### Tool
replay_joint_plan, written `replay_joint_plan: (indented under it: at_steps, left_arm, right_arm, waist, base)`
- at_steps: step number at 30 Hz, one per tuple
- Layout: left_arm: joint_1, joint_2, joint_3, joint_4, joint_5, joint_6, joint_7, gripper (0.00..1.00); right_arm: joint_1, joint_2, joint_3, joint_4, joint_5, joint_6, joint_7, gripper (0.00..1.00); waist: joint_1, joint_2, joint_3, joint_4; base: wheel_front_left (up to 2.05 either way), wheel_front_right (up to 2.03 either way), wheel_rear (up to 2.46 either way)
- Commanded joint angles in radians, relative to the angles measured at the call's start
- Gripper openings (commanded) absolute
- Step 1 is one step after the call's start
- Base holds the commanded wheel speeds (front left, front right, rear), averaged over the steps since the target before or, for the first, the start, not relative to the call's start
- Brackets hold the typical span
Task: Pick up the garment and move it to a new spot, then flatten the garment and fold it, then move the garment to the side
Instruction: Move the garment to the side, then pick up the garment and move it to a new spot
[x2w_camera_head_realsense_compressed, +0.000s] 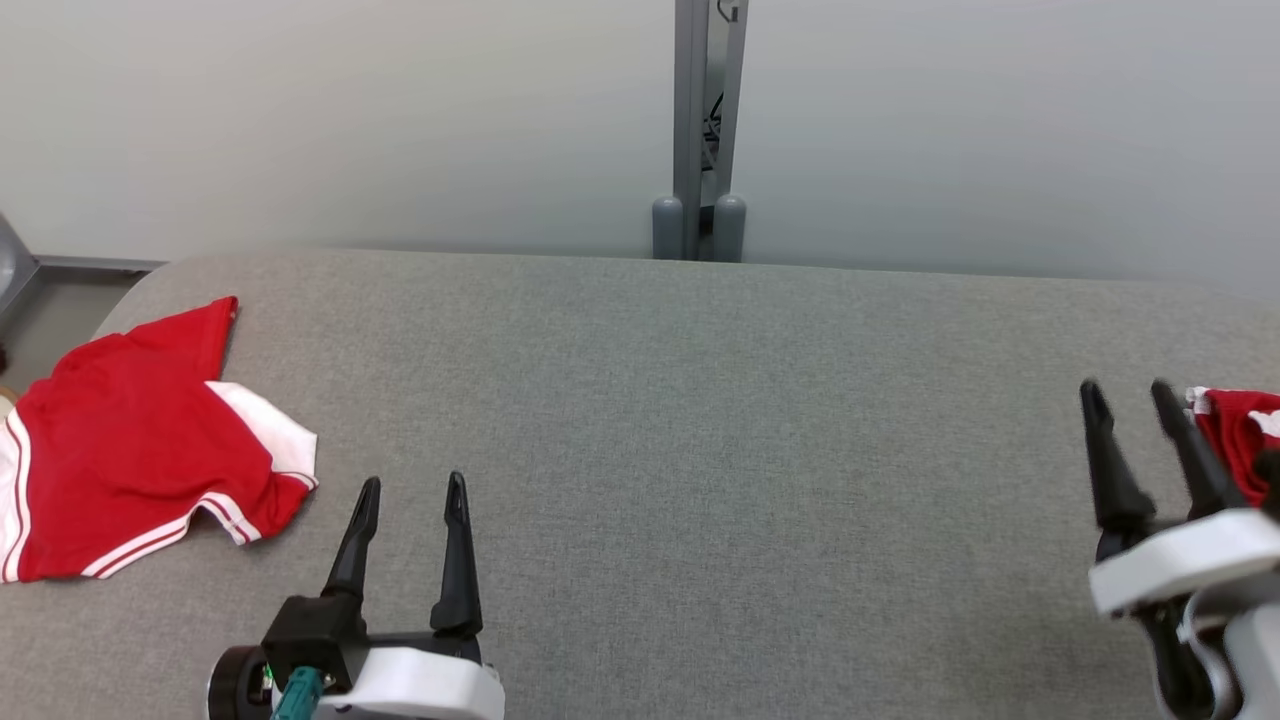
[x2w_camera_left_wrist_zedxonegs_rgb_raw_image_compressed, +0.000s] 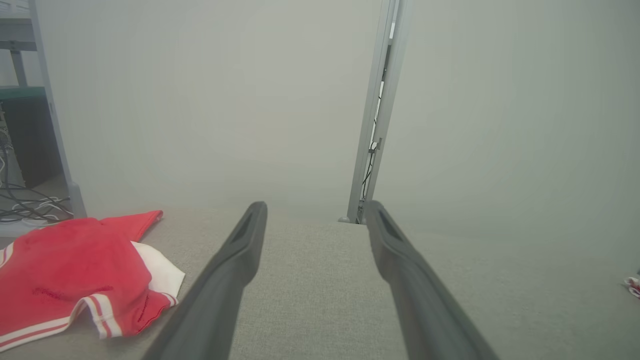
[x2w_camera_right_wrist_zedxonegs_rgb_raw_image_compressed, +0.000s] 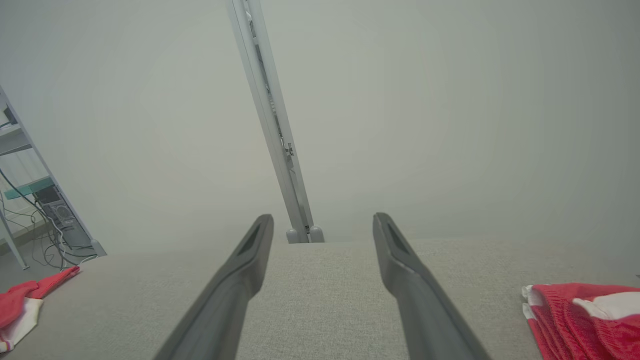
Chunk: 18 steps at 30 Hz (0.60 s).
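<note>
Left gripper (x2w_camera_head_realsense_compressed: 413, 482) and right gripper (x2w_camera_head_realsense_compressed: 1125, 388) hang wide open, empty, over the grey fabric-covered table (x2w_camera_head_realsense_compressed: 700, 450). Red white-trimmed shirt (x2w_camera_head_realsense_compressed: 130, 440) sits at the table's left end, folded red-and-white garment (x2w_camera_head_realsense_compressed: 1240, 430) at its right edge; a sloppy pinch could drag that off.

The left end effector (x2w_camera_head_realsense_compressed: 413, 482) is built from two long, slim fingers (x2w_camera_head_realsense_compressed: 457, 560) of matte black plastic, each tapering to a narrow rounded tip with a shallow, elongated recess on its inner face. The fingers rise from a boxy black mount (x2w_camera_head_realsense_compressed: 312, 628), which joins a smooth white shell (x2w_camera_head_realsense_compressed: 425, 688) with rounded edges. Beside the mount are a round black cap (x2w_camera_head_realsense_compressed: 232, 685) and a teal connector (x2w_camera_head_realsense_compressed: 300, 697) — a bright spot of colour. The right end effector (x2w_camera_head_realsense_compressed: 1126, 387) has the same dark tapered fingers, set in a curved white band (x2w_camera_head_realsense_compressed: 1185, 562). Below the band are a pale grey forearm casing (x2w_camera_head_realsense_compressed: 1255, 640) and a black curved piece (x2w_camera_head_realsense_compressed: 1175, 670).
</note>
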<state>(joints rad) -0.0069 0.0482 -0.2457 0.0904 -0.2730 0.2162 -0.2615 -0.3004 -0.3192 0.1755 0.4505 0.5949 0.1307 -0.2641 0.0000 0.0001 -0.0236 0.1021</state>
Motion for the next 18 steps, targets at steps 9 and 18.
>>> replay_joint_plan:
  at_steps: [9,18]
  left_arm:
    - [0.042,0.004,-0.021,0.071,0.023,-0.030,-0.004,1.00]
    - [0.050,0.004,-0.023,0.119,-0.002,-0.032,-0.004,1.00]
  right_arm:
    - [0.286,0.212,-0.259,-0.161,-0.421,0.000,-0.001,1.00]
    - [0.329,0.264,-0.320,-0.224,-0.497,0.000,-0.001,1.00]
  waist:
    - [0.0000,-0.0001,-0.033,-0.014]
    - [0.0000,-0.0001,-0.032,-0.018]
  base:
    - [0.00,0.00,0.00]
    - [0.00,0.00,0.00]
